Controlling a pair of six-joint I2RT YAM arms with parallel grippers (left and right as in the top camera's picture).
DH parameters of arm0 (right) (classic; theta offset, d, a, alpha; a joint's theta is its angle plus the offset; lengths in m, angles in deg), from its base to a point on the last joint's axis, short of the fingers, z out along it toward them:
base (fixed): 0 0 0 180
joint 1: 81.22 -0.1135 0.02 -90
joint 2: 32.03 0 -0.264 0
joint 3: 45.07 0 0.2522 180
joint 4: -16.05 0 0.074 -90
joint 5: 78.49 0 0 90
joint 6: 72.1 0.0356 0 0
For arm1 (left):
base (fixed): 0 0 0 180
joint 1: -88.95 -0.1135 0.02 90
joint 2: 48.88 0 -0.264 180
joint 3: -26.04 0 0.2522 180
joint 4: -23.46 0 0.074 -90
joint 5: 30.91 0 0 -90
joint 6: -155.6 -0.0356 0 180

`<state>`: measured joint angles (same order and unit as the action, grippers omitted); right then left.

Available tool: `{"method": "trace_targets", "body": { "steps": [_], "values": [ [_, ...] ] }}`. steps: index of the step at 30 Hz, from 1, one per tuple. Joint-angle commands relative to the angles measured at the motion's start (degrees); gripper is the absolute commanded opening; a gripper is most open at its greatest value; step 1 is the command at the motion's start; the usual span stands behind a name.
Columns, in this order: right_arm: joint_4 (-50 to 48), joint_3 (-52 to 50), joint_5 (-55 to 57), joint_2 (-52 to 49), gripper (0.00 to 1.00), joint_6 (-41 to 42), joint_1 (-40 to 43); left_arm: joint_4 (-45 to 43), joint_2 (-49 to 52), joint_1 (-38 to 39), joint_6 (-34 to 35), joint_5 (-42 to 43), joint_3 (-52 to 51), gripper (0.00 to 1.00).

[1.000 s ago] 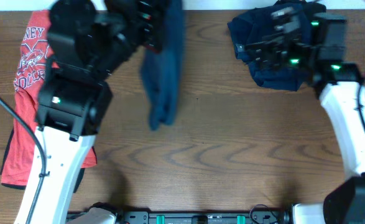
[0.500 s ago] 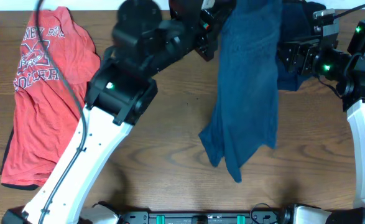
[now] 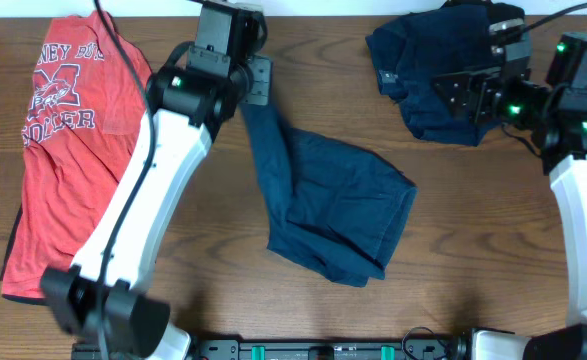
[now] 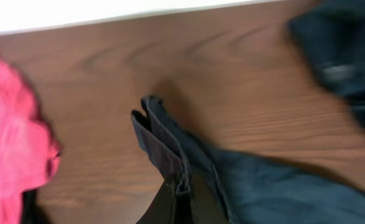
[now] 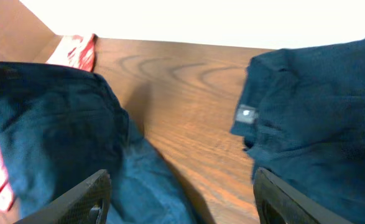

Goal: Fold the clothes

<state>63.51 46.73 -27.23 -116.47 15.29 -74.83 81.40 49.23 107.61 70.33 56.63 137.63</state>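
Dark navy shorts (image 3: 335,205) lie crumpled in the middle of the table, one end stretched up to my left gripper (image 3: 257,88). That gripper is shut on the waistband edge; the left wrist view shows the hem (image 4: 163,149) pinched between the fingers (image 4: 183,194). A second pile of dark navy clothes (image 3: 418,70) lies at the back right, also in the right wrist view (image 5: 319,118). My right gripper (image 3: 463,95) hovers over that pile, open and empty, its fingers (image 5: 182,199) wide apart in the right wrist view.
A red T-shirt (image 3: 63,150) with white print lies flat at the left, over a dark piece at its lower edge. It shows as a pink blur in the left wrist view (image 4: 11,143). The table's back edge meets a white wall.
My left arm swung the hanging shorts from right of centre back to the left and lowered them; they now lie on the table. The right gripper stayed near the back right pile.
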Motion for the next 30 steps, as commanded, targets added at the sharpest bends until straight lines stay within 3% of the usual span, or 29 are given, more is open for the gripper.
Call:
{"method": "trace_targets", "body": {
  "steps": [1, 8, 13, 15, 20, 30],
  "values": [
    [0.4, -0.1, 0.0, -2.7, 0.72, -1.4, -2.6, 0.8, 5.0, -3.2, 0.3, -4.7, 0.7, 0.06],
    [7.2, -0.1, 4.1, -8.4, 0.72, -3.5, -7.0, 4.1, 9.2, -10.7, 0.3, -4.7, 0.7, 0.08],
    [13.8, -0.1, 11.6, -10.9, 0.71, -3.4, -9.9, 6.9, 9.2, -16.3, 0.3, -4.7, 0.7, 0.45],
    [16.7, -0.1, 15.0, -11.5, 0.72, -3.4, -11.1, 8.1, 9.2, -18.3, 0.3, -4.7, 0.7, 0.65],
    [21.0, -0.5, 21.5, -12.7, 0.77, -3.5, -13.5, 8.5, 9.1, -20.4, 0.3, -3.7, 0.7, 0.89],
    [18.4, -6.0, 23.9, -16.2, 0.81, -4.4, -17.9, 3.0, 9.0, -20.3, 0.3, 3.6, 0.7, 0.91]
  ]
}}
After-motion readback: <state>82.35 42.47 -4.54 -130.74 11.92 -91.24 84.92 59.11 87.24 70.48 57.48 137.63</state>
